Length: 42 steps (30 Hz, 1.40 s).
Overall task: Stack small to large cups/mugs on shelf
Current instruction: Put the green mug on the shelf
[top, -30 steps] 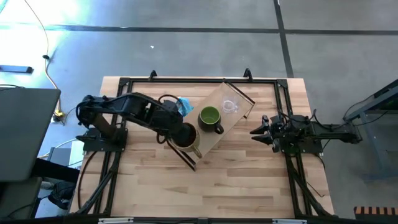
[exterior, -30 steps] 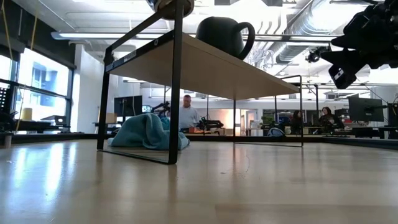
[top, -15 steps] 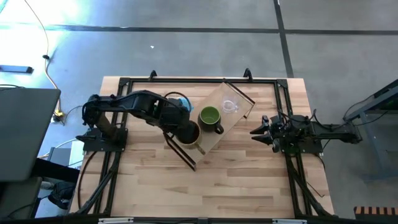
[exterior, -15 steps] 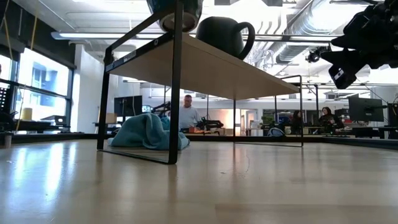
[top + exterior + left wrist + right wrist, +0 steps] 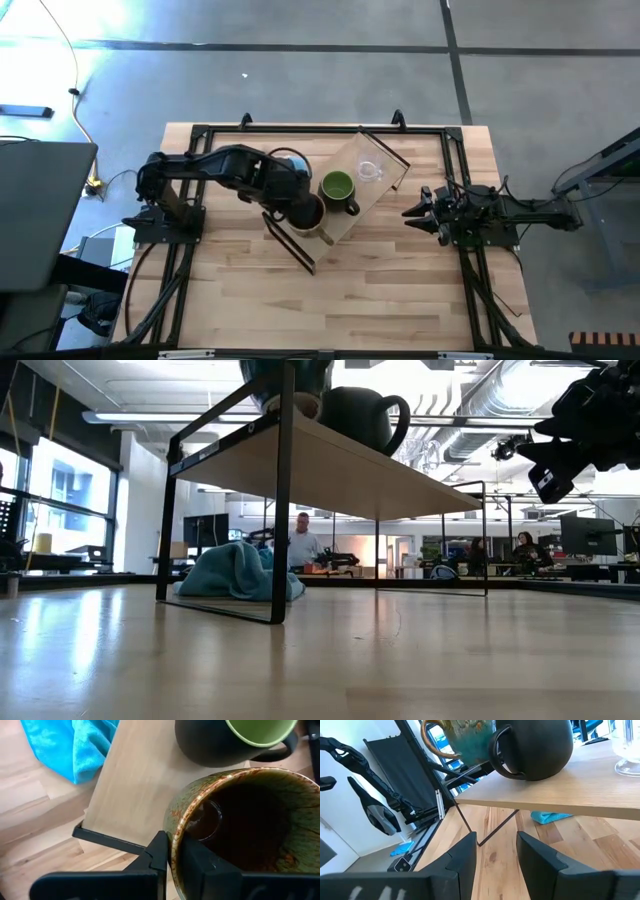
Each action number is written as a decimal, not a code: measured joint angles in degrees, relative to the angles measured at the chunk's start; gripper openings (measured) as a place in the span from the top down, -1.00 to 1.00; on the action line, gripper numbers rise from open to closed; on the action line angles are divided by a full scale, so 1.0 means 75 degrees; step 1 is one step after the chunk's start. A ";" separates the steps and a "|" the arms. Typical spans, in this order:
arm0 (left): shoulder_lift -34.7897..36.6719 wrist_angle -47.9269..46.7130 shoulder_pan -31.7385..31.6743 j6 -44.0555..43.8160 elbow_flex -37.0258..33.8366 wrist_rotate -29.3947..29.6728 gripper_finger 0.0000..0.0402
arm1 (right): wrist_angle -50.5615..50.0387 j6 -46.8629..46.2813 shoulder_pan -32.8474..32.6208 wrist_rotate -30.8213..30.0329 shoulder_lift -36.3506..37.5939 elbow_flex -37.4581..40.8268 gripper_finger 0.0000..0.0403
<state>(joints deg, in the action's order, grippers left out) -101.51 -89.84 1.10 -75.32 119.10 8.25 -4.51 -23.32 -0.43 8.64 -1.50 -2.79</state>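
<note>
The left hand (image 5: 297, 208) was clamped on the rim of the brown mug (image 5: 305, 213), one finger inside and one outside, with the mug at the shelf's (image 5: 352, 205) near-left end. In the low view I couldn't tell if the mug's base was actually resting on the board or just above it. The green mug (image 5: 338, 188) sat just beside it, toward 1 o'clock, upright on the shelf with its handle pointing to about 5 o'clock. The little glass cup (image 5: 371, 171) stood further along the same line, near the far end. A blue cloth (image 5: 238, 574) lay on the surface (image 5: 400, 290) under the shelf. The right hand (image 5: 410, 214) hovered off at 3 o'clock, well clear of the shelf, fingers spread a moderate way apart and holding nothing.
</note>
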 joint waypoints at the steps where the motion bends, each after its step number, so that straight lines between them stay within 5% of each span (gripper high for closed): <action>1: -0.0014 0.0004 0.0006 -0.0040 0.0011 -0.0010 0.93 | 0.0000 0.0014 0.0000 0.0000 0.0000 0.0000 0.35; 42: -0.0275 -0.0024 0.0004 0.0063 -0.0002 -0.0146 0.93 | 0.0006 0.0036 0.0000 0.0131 0.0000 0.0000 0.35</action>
<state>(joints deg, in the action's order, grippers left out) -103.57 -90.02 1.13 -74.85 119.09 7.15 -4.47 -23.05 -0.43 9.63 -1.50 -2.79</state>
